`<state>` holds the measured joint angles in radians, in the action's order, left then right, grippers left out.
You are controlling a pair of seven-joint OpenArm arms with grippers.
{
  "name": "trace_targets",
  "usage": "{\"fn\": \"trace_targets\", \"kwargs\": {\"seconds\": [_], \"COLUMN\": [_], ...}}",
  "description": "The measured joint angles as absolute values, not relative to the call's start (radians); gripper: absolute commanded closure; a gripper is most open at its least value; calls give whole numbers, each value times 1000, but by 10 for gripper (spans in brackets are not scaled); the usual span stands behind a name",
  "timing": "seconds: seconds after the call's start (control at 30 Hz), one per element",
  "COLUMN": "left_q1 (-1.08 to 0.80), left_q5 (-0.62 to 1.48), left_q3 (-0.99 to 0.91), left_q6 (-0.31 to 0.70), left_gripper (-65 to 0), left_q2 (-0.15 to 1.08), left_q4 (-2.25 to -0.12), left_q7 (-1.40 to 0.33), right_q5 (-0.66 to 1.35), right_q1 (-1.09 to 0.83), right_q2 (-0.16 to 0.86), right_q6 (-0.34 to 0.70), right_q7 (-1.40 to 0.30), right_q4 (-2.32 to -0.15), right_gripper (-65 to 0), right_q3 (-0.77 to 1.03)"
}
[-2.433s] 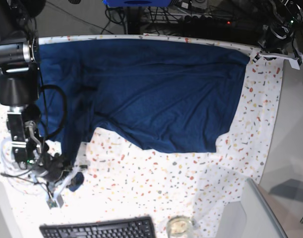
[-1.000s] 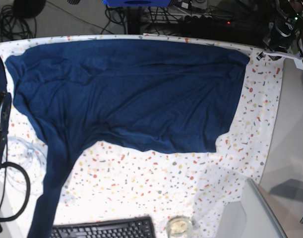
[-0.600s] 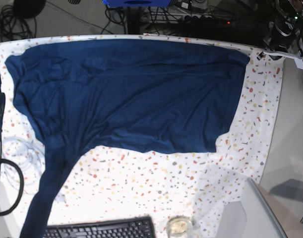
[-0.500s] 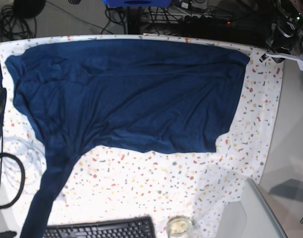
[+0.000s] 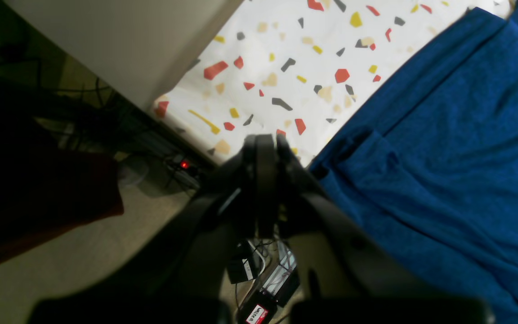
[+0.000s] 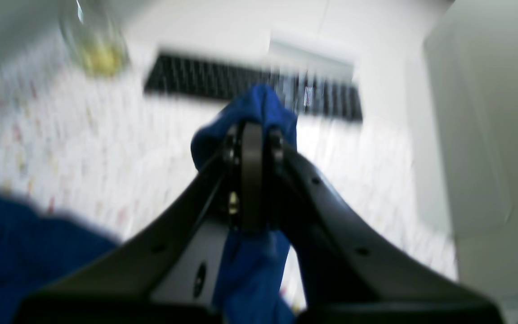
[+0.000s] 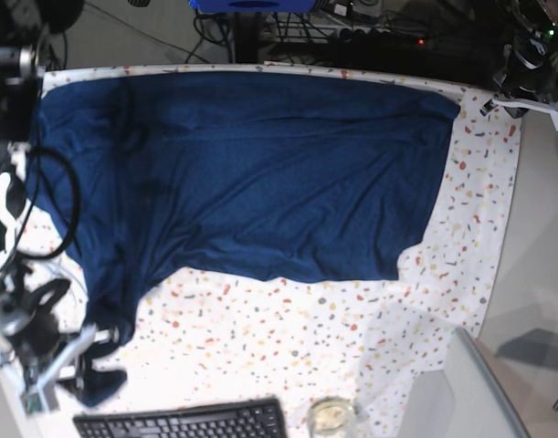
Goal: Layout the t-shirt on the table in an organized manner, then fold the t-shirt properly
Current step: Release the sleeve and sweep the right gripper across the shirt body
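Laying-out step: the t-shirt (image 7: 251,173) covers the counter's (image 7: 352,347) far half. The right gripper (image 6: 252,130), jaws clenched on a sleeve end, must draw it flat; the left gripper (image 5: 263,144) is clenched empty.

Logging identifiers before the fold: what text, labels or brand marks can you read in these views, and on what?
Red-and-white sticker on the device below the left tool, left wrist view: print too small and blurred to read.
Keyboard keys: legends too small to read.
T-shirt: no print visible.
Nothing else carries text.
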<state>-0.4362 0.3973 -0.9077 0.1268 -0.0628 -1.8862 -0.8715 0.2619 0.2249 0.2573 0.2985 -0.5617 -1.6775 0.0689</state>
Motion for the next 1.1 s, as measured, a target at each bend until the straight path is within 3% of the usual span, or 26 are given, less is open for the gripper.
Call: {"fn": "trace_targets", "kwargs": {"seconds": [0.23,0.43,0.93,1.1], "left_q1": [-440,-437,-455,-457], "left_q5": [395,398,400,400], "left_q3": [-909,-1003,-1106,-1109], "left_q6": [126,128,131,131], "left_gripper": [0,0,0,0], "left_q2": [-62,-65,-64,-64], "left_q4": [-1887,-1887,-1887,-1887], "left_q7": [-871,-872,-875,-875], "right_q5": [279,265,260,263], "right_q1": [-64,-173,-206,-158], "right_q2": [115,98,99,51], "right_q6": [313,358,358,331], "right_q7": [-618,-627,-622,-607], "right_q4": [-1869,-1873,-1923,-1810], "right_gripper": [0,0,0,0], "right_q3": [52,-90,-433,-486]}}
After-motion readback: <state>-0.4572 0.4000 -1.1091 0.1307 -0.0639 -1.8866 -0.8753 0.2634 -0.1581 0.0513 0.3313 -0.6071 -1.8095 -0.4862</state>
